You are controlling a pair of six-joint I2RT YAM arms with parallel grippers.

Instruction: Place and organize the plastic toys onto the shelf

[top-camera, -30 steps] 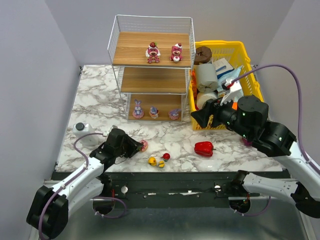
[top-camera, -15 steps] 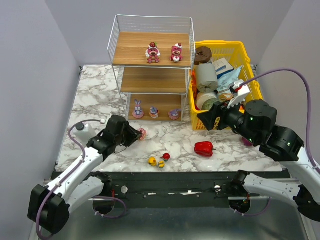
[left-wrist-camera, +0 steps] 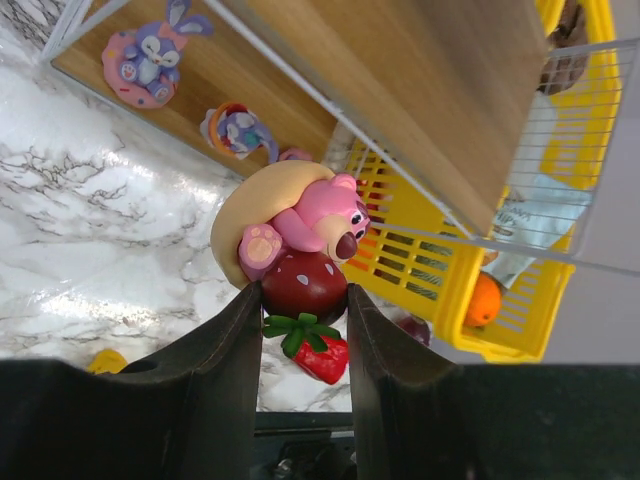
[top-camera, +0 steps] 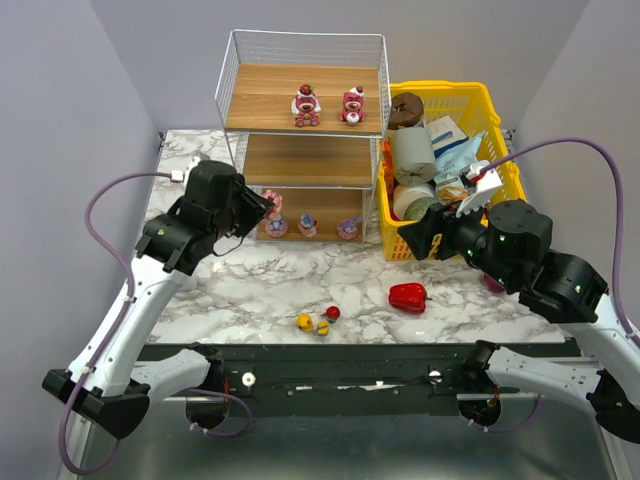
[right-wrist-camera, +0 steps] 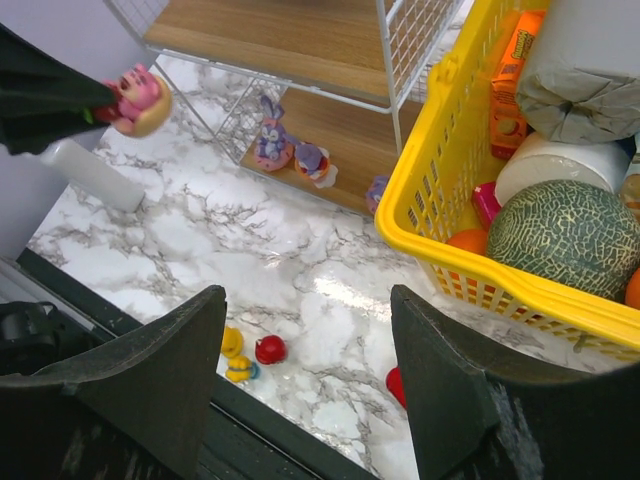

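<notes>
Overhead view: the left arm has risen from the table, carrying the bear toy [top-camera: 273, 203] to the left front of the shelf [top-camera: 300, 100]; the right gripper [top-camera: 405, 235] hovers beside the basket [top-camera: 500, 120]. Left wrist view: the left gripper [left-wrist-camera: 304, 290] is clamped on the toy's red base, and the bear lies roughly across the view, feet to the left and head to the right. Right wrist view: the right gripper's fingers are spread wide, holding nothing.
</notes>
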